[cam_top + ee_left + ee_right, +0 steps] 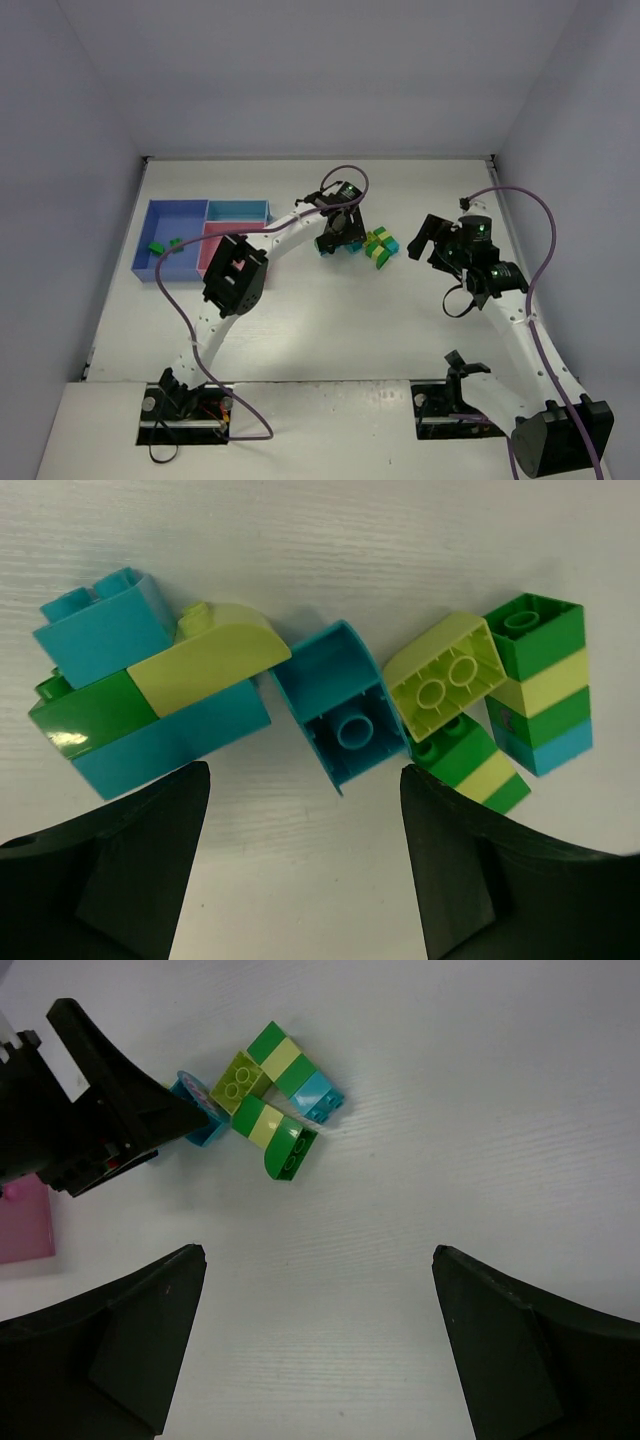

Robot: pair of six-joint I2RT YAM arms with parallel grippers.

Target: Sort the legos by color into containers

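The legos lie in a loose pile (378,247) at mid-table, with two small green ones (156,246) in the blue tray (165,270). My left gripper (303,775) hangs open just over the pile's left part. A teal brick (340,715) on its side lies ahead of the gap, and nothing is between the fingers. To its left sits a teal, yellow-green and dark green clump (150,695), to its right a yellow-green brick (445,670) and striped stacks (540,685). My right gripper (318,1250) is open over bare table, right of the pile (275,1100).
The containers stand at the far left: the blue tray, a pink tray (212,232) partly under my left arm, and a light-blue tray (238,209). The pink tray's corner (25,1220) shows in the right wrist view. Walls close in the table on three sides.
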